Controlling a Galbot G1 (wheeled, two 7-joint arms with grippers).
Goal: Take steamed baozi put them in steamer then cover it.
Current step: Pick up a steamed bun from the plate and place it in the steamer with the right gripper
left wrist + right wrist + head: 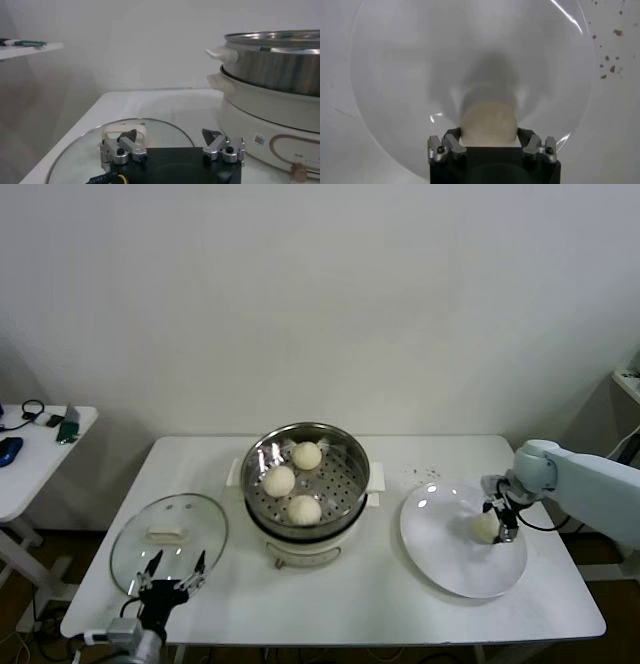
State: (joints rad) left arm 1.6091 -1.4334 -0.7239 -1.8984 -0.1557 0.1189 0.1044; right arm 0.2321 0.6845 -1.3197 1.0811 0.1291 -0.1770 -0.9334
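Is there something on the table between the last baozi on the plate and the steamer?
Nothing visible: the baozi sits between the right gripper's fingers on the plate, and only bare table lies before the uncovered steamer.

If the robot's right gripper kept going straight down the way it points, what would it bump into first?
The right gripper points down at the last baozi on the white plate. The bun already sits between its fingers, so it would probably meet the bun first, then the plate beneath.
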